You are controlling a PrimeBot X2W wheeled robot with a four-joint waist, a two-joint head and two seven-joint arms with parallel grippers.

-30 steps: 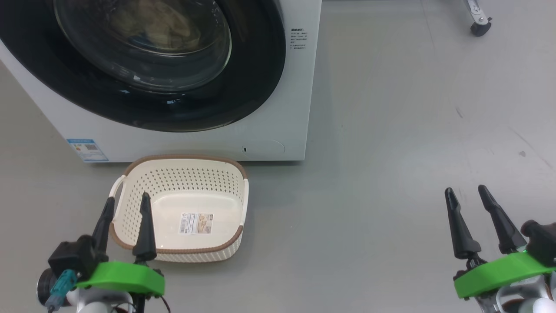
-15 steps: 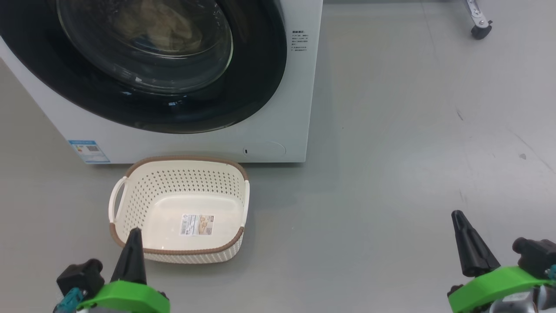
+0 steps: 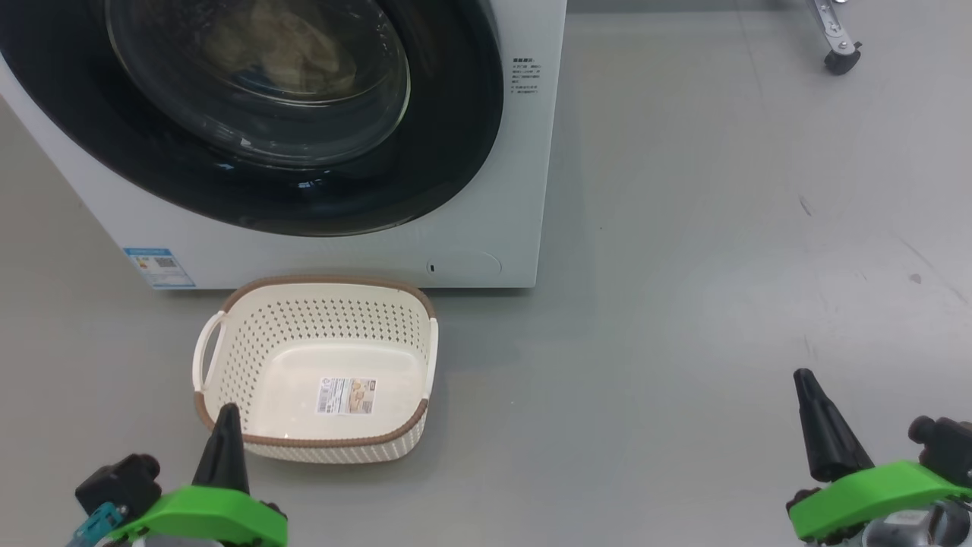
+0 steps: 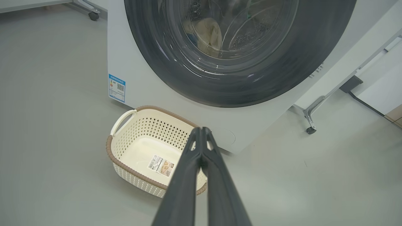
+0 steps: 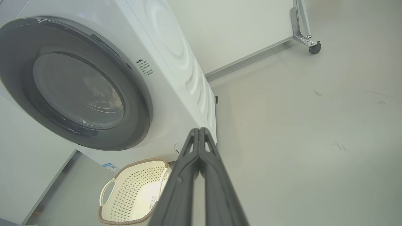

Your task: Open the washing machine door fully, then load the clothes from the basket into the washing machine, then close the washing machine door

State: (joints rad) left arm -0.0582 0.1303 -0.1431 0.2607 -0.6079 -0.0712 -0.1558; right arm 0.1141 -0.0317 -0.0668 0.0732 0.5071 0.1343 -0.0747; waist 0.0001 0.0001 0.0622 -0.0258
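Left fingers (image 4: 186,175) clenched, empty | right fingers (image 5: 185,175) same | basket (image 3: 326,323) below door (image 4: 220,91) (left wrist view: clothes (image 4: 209,31) behind its glass)

Nothing legible: blue QR sticker (image 3: 159,267) and small print block (image 3: 527,76) on washing machine (image 3: 516,197) front, barcode label (image 3: 347,396) on basket (image 3: 319,323) floor, all too small.

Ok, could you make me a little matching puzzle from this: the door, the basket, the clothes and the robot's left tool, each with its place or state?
Things:
1 washing machine door
2 basket
3 clothes
4 left tool

States:
A empty, standing on the floor
B fingers pressed together, holding nothing
C closed
D inside the washing machine, seen through the door

Pairs: 1-C, 2-A, 3-D, 4-B
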